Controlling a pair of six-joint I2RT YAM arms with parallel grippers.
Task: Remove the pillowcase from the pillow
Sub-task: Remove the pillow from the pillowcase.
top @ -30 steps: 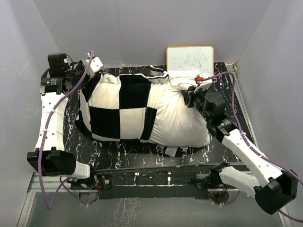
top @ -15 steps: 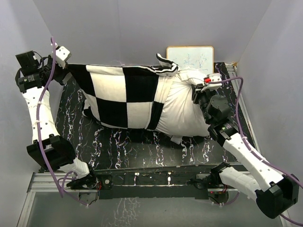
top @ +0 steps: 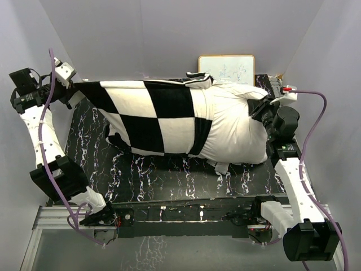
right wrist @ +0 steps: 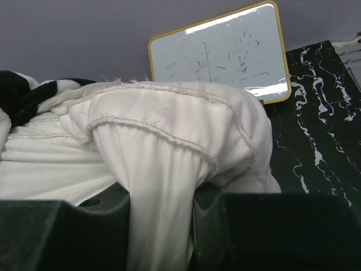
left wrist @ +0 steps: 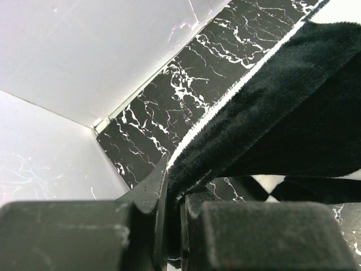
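The black and cream checkered pillowcase is stretched taut over the left part of the white pillow, which lies across the dark marble table. My left gripper is shut on the pillowcase's black corner at the far left, lifted off the table. My right gripper is shut on a bunched fold of the pillow at its right end. The pillow's right portion lies bare, with the pillowcase opening bunched at mid-length.
A small whiteboard with a yellow frame leans against the back wall behind the pillow. Grey walls close in on the left, right and back. Purple cables loop off both arms.
The left gripper has pulled the pillowcase corner left. The right gripper has dragged the pillow's end rightward. The cover went from slack to taut and more white pillow shows.
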